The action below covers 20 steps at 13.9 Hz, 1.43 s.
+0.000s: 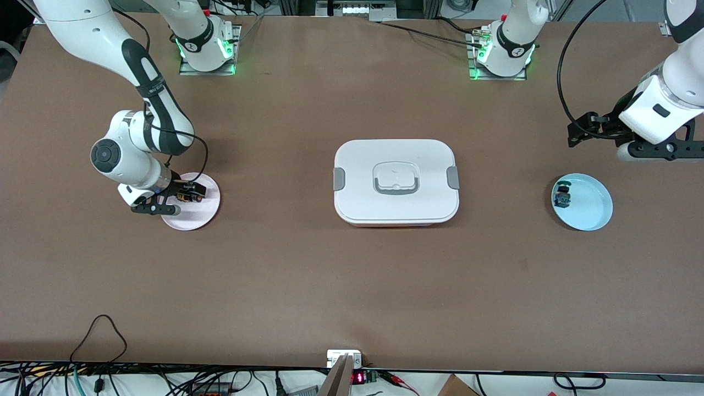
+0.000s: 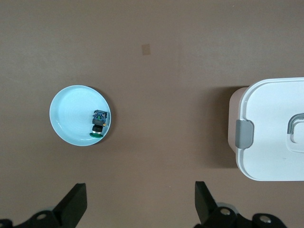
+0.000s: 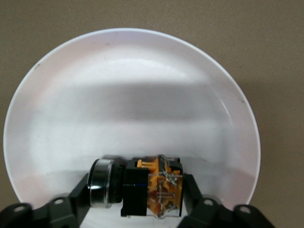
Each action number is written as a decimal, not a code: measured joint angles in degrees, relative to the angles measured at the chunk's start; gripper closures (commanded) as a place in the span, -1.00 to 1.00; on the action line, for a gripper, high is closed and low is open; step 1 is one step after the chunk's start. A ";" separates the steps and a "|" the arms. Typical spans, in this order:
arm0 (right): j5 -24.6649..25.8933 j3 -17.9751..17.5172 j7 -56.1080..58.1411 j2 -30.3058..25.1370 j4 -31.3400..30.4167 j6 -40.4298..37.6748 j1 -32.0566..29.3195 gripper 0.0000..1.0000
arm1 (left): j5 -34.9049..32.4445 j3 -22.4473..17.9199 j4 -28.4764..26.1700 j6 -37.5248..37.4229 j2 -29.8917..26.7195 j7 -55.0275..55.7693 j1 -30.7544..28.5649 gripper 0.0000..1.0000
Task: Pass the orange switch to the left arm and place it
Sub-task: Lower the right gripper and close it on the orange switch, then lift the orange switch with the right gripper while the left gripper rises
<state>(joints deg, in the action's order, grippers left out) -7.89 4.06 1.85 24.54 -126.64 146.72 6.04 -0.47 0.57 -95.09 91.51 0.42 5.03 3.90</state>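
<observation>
A wide brown bench (image 1: 308, 286) fills the scene, evenly lit from above. Loose black cables (image 1: 99, 352) trail over its near edge, beside a small red digital display (image 1: 358, 378). Metal framing (image 1: 363, 8) lines its top edge.

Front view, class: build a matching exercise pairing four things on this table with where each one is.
Things:
1. orange switch
2. box
3. blue-and-green component
4. left claw

Places:
A. mid-table, between both plates
B. on the pink plate, between the right claw's fingers
C. up in the air at the left arm's end, open
D. in the blue plate

Pairs: 1-B, 2-A, 3-D, 4-C
</observation>
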 measured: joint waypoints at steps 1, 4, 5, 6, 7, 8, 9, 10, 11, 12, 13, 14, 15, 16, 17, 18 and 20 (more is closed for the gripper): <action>0.00 0.00 1.23 -0.06 0.12 -0.33 0.00 0.98 | 0.00 0.01 0.11 -0.05 0.00 0.00 0.01 -1.00; 0.00 -0.01 3.05 -0.29 2.75 -6.49 0.08 0.99 | 0.00 0.01 0.17 -0.14 0.00 0.00 0.01 -1.00; 0.00 -0.02 3.18 -0.43 4.76 -10.04 0.14 0.99 | 0.00 0.01 0.20 -0.14 0.00 0.00 0.01 -1.00; 0.00 -0.03 3.27 -0.68 7.17 -13.73 0.17 0.99 | 0.00 0.01 0.21 -0.15 0.00 0.00 0.01 -1.00; 0.00 -0.03 3.39 -1.23 9.48 -17.13 0.20 0.99 | 0.00 0.01 0.22 -0.16 0.00 0.00 0.01 -1.00; 0.00 -0.03 3.57 -1.98 11.44 -19.97 0.21 1.00 | 0.00 0.01 0.23 -0.18 0.00 0.00 0.01 -1.00; 0.00 -0.03 3.77 -2.86 13.14 -22.25 0.24 1.00 | 0.00 0.01 0.23 -0.27 0.00 0.00 0.01 -1.00; 0.00 -0.06 3.97 -3.86 14.83 -24.45 0.35 1.00 | 0.00 0.01 0.23 -0.43 0.00 0.00 0.01 -1.00; 0.00 -0.08 4.11 -4.90 16.60 -26.74 0.69 1.00 | 0.00 0.01 0.23 -0.66 0.00 0.00 0.01 -1.00; 0.00 -0.09 4.11 -5.92 18.34 -28.84 1.14 1.00 | 0.00 0.01 0.24 -0.88 0.00 0.00 0.01 -1.00; -0.01 -0.11 4.11 -6.92 19.93 -30.69 1.58 1.00 | 0.00 0.01 0.24 -1.13 0.00 0.00 0.01 -1.00; -0.01 -0.14 4.11 -7.82 21.31 -32.12 2.02 1.00 | 0.00 -0.01 0.24 -1.26 0.00 0.00 0.01 -1.00; 0.00 -0.15 4.11 -8.60 22.55 -33.15 2.42 1.00 | 0.00 -0.03 0.24 -1.35 0.00 0.00 0.01 -1.00; 0.00 -0.16 4.32 -9.27 23.50 -33.79 2.69 1.00 | 0.00 -0.03 0.24 -1.39 0.00 0.00 0.01 -1.00; 0.00 -0.16 5.39 -9.80 24.22 -34.01 2.82 1.00 | 0.00 -0.03 0.25 -1.41 0.00 0.00 0.01 -1.00; 0.00 -0.16 7.53 -10.33 24.72 -34.10 2.86 1.00 | 0.00 -0.02 0.26 -1.41 0.00 0.00 0.01 -1.00; -0.05 -0.13 14.92 -11.32 25.45 -34.14 2.85 1.00 | 0.00 -0.02 0.36 -1.42 0.00 0.00 0.01 -1.00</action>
<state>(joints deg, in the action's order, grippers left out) -7.94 3.93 16.77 13.22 -101.19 112.58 8.89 -0.47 0.55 -94.73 90.09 0.42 5.03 3.91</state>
